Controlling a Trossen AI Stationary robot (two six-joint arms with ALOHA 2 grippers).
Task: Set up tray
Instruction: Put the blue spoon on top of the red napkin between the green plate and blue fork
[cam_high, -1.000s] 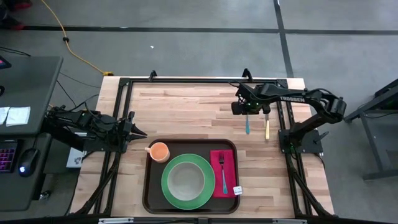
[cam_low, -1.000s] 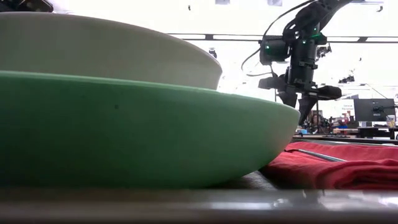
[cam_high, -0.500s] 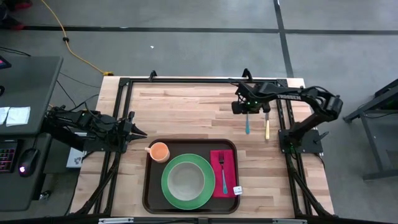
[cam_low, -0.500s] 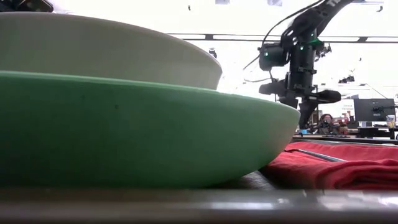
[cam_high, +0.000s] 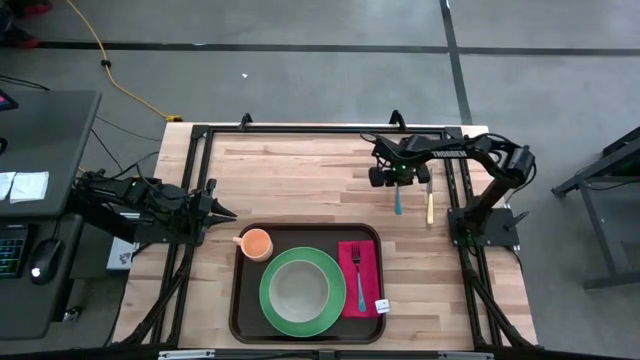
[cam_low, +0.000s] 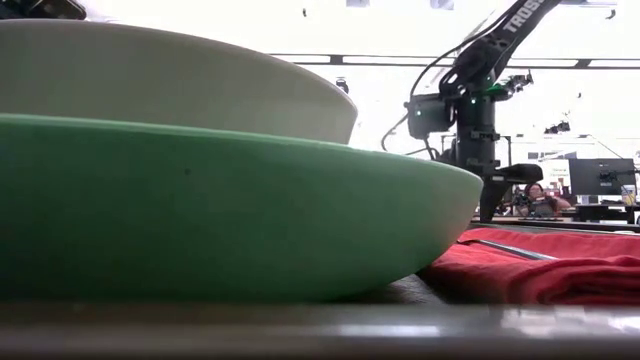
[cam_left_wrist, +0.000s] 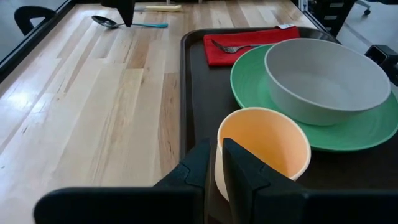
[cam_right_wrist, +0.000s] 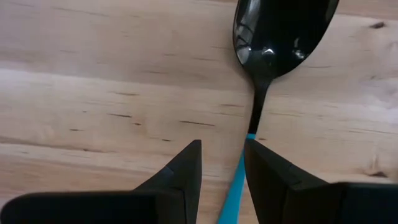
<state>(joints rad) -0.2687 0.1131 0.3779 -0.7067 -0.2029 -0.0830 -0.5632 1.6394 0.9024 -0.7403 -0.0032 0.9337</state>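
Observation:
The dark brown tray (cam_high: 236, 290) lies at the table's near middle. It holds a green plate (cam_high: 270, 300) with a grey bowl (cam_high: 298, 288), an orange cup (cam_high: 256, 243) and a red napkin (cam_high: 350, 292) with a fork (cam_high: 358, 275). A teal-handled spoon (cam_high: 398, 203) lies on the wood beyond the tray. My right gripper (cam_high: 398, 183) is open and low over the spoon, pointing down. My left gripper (cam_high: 228, 214) is slightly open and waits left of the cup (cam_left_wrist: 261, 143). My right gripper (cam_right_wrist: 222, 146) comes from above, and the spoon's teal handle (cam_right_wrist: 238, 186) runs between its fingers just behind the black bowl (cam_right_wrist: 283, 25). The handle passes close along one finger (cam_right_wrist: 267, 174). Whether it touches, I cannot tell. The spoon lies flat on the table.
A yellow-handled knife (cam_high: 430, 208) lies on the wood just right of the spoon. A black frame runs around the table's edges. Bare wood stretches between the tray and the far edge. A person shows in the room behind, in the low view.
My right gripper has come down toward the spoon and shifted slightly toward the table's left. The spoon and the things on the tray have stayed put.

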